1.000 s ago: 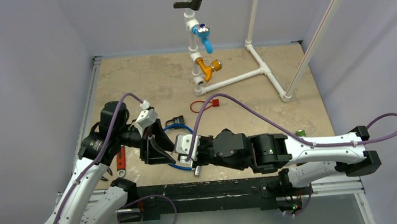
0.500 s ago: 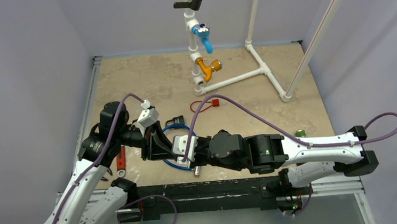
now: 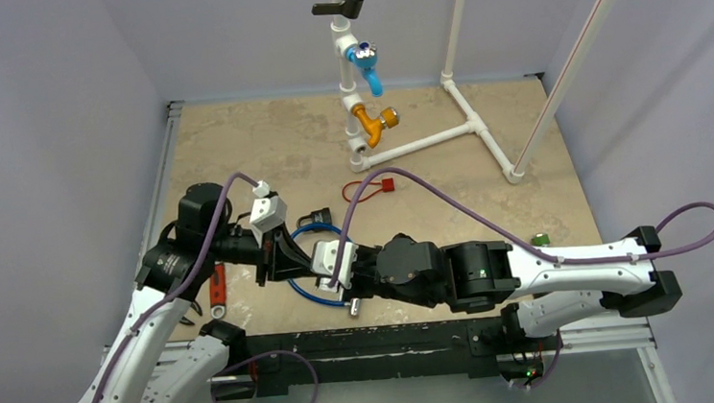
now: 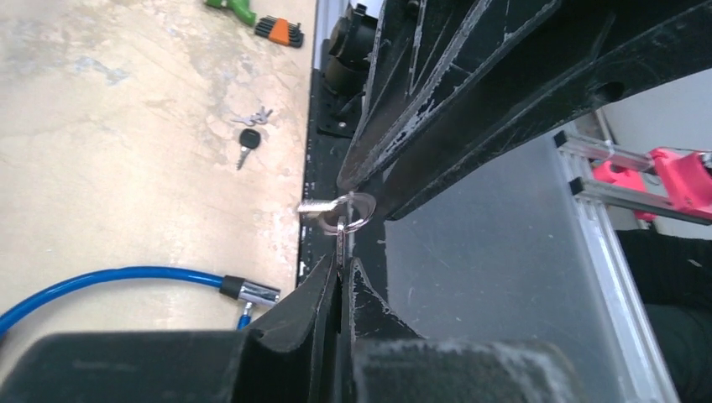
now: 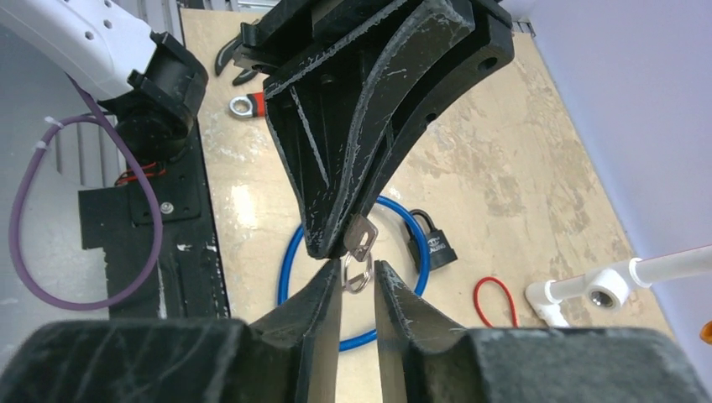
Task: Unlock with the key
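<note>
Right gripper (image 5: 358,267) dipped slightly, now barely open around the ring (image 5: 357,274); left gripper (image 4: 340,281) pinches the key (image 5: 363,236) over the cable loop (image 4: 109,277), long axis pointing at the right gripper; padlock (image 5: 431,242) lettering unreadable.

White arm shells (image 3: 582,266), black joints (image 3: 414,270), looping purple cables (image 3: 450,210), scuffed black tapered hands (image 5: 358,290).

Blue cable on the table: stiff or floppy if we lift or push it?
Likely floppy: the blue cable lies in a loose curved loop, so it should sag when lifted. Its metal end probably swings as the heavier part. Pushed, it would likely slide and deform, not roll.
</note>
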`<state>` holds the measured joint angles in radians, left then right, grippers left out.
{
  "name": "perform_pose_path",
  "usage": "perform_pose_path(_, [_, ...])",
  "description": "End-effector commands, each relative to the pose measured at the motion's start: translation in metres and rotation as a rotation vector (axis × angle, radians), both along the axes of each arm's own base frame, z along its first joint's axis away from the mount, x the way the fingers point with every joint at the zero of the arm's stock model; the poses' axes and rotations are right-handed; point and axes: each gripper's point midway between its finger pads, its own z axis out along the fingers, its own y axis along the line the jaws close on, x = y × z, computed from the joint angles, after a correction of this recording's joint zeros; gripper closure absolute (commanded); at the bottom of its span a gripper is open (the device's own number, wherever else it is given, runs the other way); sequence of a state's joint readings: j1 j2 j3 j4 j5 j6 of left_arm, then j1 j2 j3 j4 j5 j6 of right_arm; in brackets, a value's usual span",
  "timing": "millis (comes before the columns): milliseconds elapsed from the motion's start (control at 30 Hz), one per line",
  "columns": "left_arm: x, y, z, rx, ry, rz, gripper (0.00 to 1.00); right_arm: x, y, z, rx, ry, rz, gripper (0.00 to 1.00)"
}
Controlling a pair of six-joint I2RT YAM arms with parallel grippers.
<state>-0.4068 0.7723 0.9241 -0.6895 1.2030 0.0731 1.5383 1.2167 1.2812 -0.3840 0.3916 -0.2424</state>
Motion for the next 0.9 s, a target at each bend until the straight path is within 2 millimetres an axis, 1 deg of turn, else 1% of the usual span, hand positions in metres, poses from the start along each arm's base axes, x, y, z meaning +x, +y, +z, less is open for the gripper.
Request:
perform_pose_path(0, [0.001,0.010,0.003,0.054,-0.175,-0.006,1.00,-0.013,-0.006,0.024,0.112,0.090,0.026,0.73])
perform_pose_path(67, [-0.004,0.014,0.004,0.071,-0.234,-0.037,1.00,-0.017,-0.011,0.030,0.153,0.117,0.039,0.64])
perform_pose_path(100, [-0.006,0.015,0.005,0.079,-0.256,-0.053,1.00,-0.018,-0.012,0.036,0.186,0.127,0.047,0.60])
perform_pose_path(167, [-0.011,0.017,0.006,0.094,-0.290,-0.082,1.00,-0.024,-0.014,0.053,0.259,0.155,0.097,0.55])
perform_pose_path(233, [-0.015,0.018,0.007,0.103,-0.311,-0.108,1.00,-0.025,-0.013,0.061,0.298,0.188,0.132,0.53])
perform_pose_path(400, [-0.019,0.018,0.012,0.111,-0.338,-0.136,1.00,-0.017,-0.008,0.065,0.333,0.280,0.205,0.54])
perform_pose_path(500, [-0.018,0.018,0.015,0.112,-0.343,-0.135,1.00,-0.022,-0.002,0.065,0.341,0.341,0.255,0.55])
perform_pose_path(600, [-0.016,0.017,0.016,0.115,-0.354,-0.131,1.00,-0.023,0.006,0.058,0.312,0.381,0.276,0.59])
perform_pose_path(767, [-0.009,0.016,0.015,0.126,-0.368,-0.112,1.00,-0.029,0.016,0.050,0.289,0.434,0.316,0.61])
perform_pose_path(867, [-0.007,0.016,0.016,0.128,-0.375,-0.104,1.00,-0.026,0.021,0.044,0.276,0.445,0.302,0.63])
